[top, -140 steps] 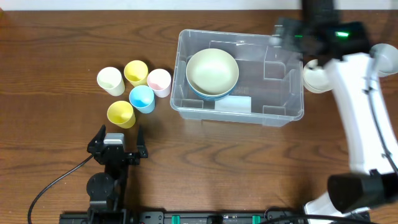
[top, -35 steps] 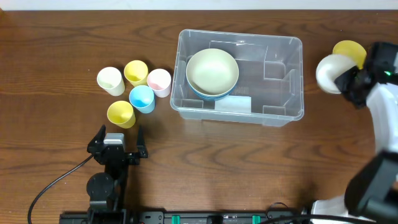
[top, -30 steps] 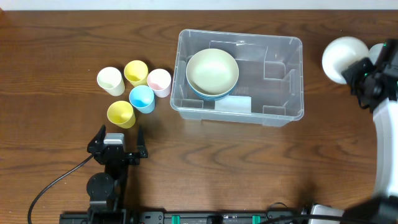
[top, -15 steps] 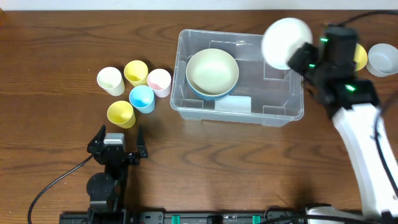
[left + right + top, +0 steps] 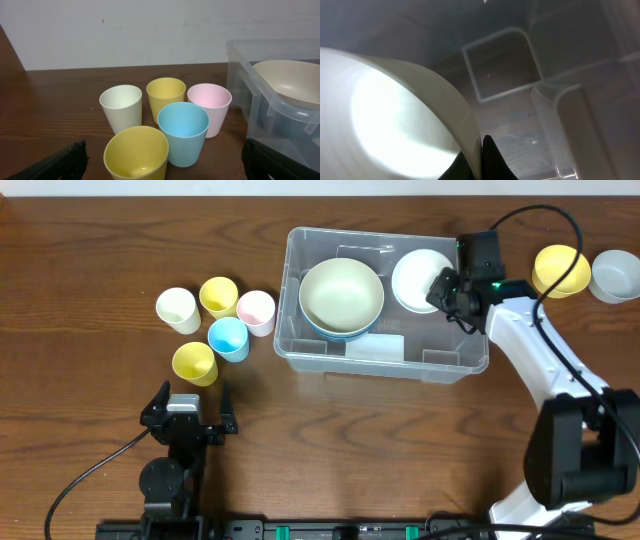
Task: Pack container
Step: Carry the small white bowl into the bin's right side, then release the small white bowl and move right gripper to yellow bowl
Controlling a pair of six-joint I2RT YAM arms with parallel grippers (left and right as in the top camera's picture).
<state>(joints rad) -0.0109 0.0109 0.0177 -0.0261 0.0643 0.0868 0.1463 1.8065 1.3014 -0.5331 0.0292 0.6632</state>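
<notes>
the container (image 5: pixel 440 363), a large clear rectangular bin with rounded corners and a pale label (image 5: pixel 375 346), is set upright, open-topped, on the desk (image 5: pixel 400 450)

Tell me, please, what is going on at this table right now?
The right gripper is clamped on the rim of a round white plastic bowl, holding it over the right half of the large clear plastic rectangular bin, beside a cream bowl stacked there on a blue bowl. The left gripper sits open near five small coloured cups, touching nothing.
</notes>
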